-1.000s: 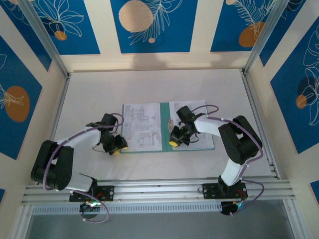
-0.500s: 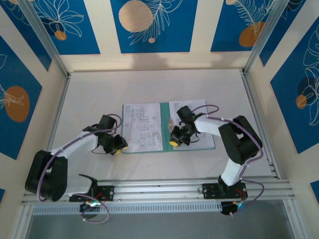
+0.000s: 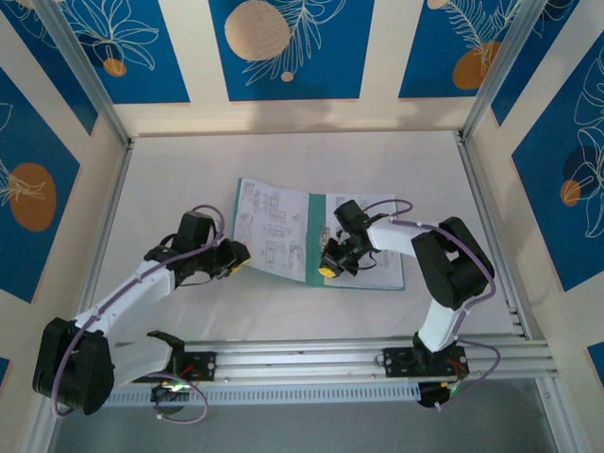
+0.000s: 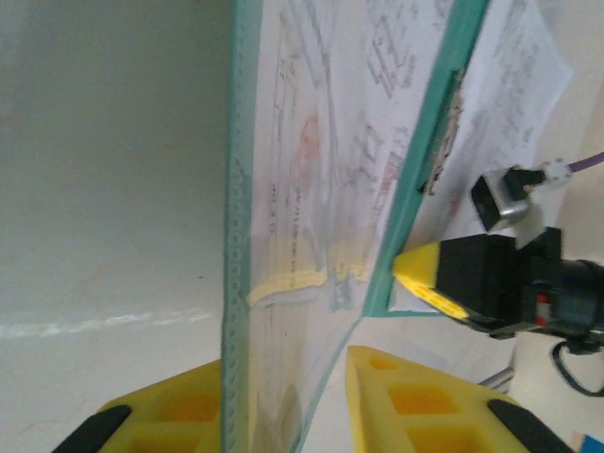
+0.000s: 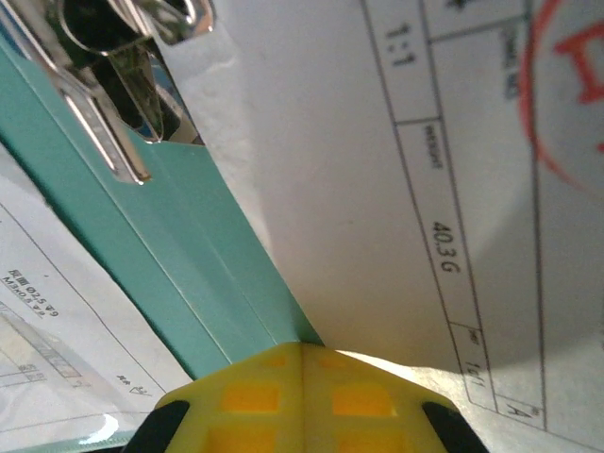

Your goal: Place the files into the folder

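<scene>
Folder (image 3: 316,238) cover between narrowed left claw (image 4: 283,406) fingers — right claw (image 5: 300,382) shut atop files (image 5: 415,160).

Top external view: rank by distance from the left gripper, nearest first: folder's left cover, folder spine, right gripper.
From the left gripper:
1. Folder's left cover, its near-left edge between the jaws.
2. Folder spine, at the folder's middle.
3. Right gripper, just right of the spine's near end.

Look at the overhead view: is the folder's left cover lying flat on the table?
No: the left cover is lifted and tilted, its outer edge between the left gripper's still-open fingers.
</scene>
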You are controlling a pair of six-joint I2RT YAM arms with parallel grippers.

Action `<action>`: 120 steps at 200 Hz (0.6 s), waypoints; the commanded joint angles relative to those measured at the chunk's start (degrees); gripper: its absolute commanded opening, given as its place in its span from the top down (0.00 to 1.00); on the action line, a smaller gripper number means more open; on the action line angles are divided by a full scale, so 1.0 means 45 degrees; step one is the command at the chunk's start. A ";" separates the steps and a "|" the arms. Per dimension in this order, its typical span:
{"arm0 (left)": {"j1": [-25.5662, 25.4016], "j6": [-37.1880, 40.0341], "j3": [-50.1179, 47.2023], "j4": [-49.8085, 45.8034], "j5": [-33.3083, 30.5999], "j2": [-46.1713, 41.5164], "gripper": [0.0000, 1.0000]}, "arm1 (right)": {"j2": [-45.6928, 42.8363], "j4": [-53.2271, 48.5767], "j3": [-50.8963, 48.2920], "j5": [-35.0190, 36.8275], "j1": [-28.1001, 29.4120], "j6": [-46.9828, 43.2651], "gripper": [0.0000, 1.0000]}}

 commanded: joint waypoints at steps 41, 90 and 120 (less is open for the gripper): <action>-0.0415 0.0578 0.0905 -0.0608 0.0262 0.0375 1.00 | 0.0763 -0.0893 -0.0272 0.0698 -0.0077 -0.0332 0.96; -0.0774 0.2302 0.2488 -0.3525 -0.1672 0.0539 1.00 | -0.0554 -0.2171 0.1745 0.1087 0.0308 -0.1340 0.68; -0.0784 0.3175 0.3383 -0.5065 -0.2938 0.0189 1.00 | -0.1835 -0.3018 0.1764 0.2200 -0.0566 -0.1300 0.62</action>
